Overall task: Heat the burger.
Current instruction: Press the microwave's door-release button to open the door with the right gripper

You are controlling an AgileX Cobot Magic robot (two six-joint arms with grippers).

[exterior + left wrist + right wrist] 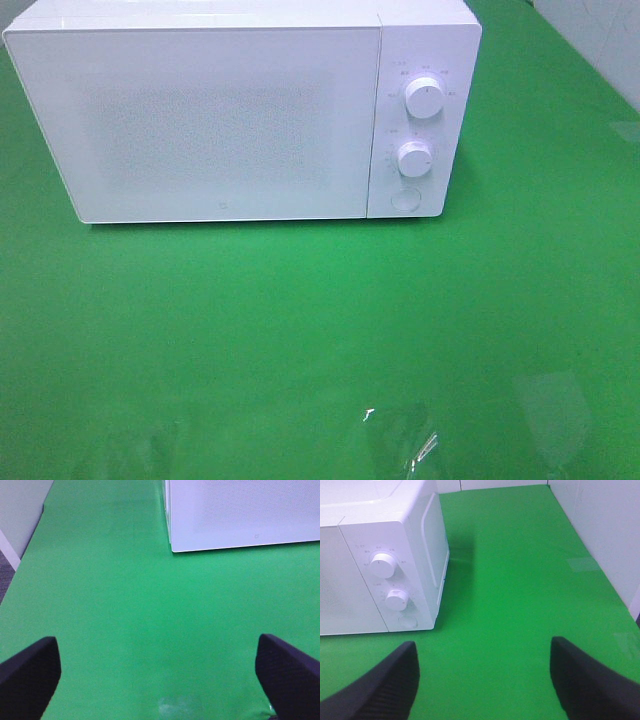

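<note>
White microwave oven [220, 110] upright at the rear of the green bench [320, 330], door [200, 120] closed and flush with the control panel. On the panel, right of the door: upper knob [425, 98], lower knob [413, 158] directly beneath, round button [404, 199] lowest. Burger out of sight in all three views, position impossible to tell. Left pincer [156, 647] released, dark fingers [30, 675] spread wide, only bare green bench between them; aimed at the bench surface just left of the oven's front left corner, well apart from the housing. Right pincer [484, 650] likewise released, dark fingers [585, 680] wide apart with nothing gripped; aimed at the bench surface beside the control-panel end of the oven, both knobs and the round button visible in the right wrist view, no contact with the housing. White wall [600, 530] bordering the bench on the right-arm side. Small glossy transparent patch [400, 440] flat on the bench near the front edge, well apart from the oven.
</note>
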